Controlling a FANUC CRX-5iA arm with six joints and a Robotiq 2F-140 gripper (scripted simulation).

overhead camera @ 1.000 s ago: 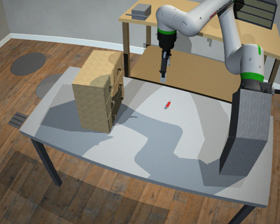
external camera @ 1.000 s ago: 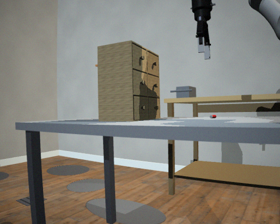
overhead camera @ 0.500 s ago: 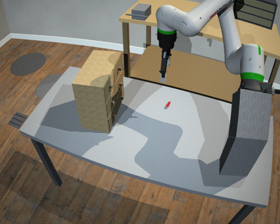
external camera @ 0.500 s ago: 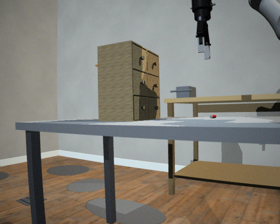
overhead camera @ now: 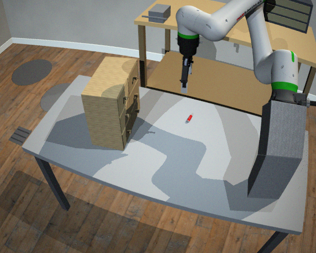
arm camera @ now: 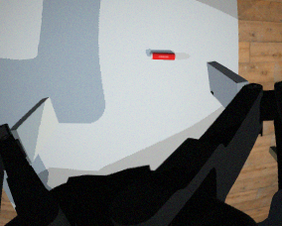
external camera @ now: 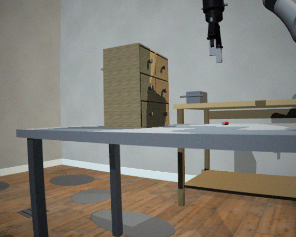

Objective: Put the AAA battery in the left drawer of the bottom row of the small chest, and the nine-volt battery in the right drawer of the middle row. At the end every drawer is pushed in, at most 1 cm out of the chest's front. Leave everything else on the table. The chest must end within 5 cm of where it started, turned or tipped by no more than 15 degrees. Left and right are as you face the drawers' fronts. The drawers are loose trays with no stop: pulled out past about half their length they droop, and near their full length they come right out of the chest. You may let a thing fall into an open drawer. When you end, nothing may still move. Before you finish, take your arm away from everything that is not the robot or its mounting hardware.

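Observation:
The small wooden chest (overhead camera: pixel 111 102) stands at the left of the grey table, with two columns of three drawers, and all drawers look pushed in; it also shows in the exterior view (external camera: pixel 134 86). A small red battery (overhead camera: pixel 189 118) lies on the table to the right of the chest, and shows in the exterior view (external camera: pixel 225 123) and the wrist view (arm camera: pixel 164 56). My gripper (overhead camera: pixel 184 87) (external camera: pixel 216 55) (arm camera: pixel 128 93) hangs high above the table's far edge, fingers down, open and empty. I see no nine-volt battery in any view.
The arm's grey pedestal (overhead camera: pixel 279 154) stands at the table's right end. A wooden side table with a grey box (overhead camera: pixel 159 11) stands behind. A small orange tip (external camera: pixel 102 69) shows behind the chest's upper back edge.

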